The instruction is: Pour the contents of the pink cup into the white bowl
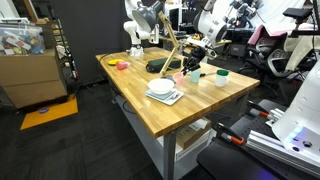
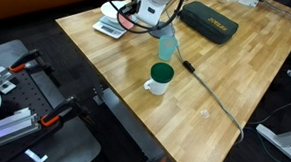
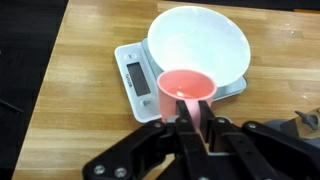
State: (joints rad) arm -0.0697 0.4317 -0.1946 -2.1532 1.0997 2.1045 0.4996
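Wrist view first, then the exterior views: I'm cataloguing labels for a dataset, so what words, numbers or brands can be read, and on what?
No text is readable in any view.
On the scale under the white bowl: a dark display window, contents too blurred to read.
On the dark case in an exterior view: a pale mark, too small to read.
On the pink cup in the gripper: plain, no print.
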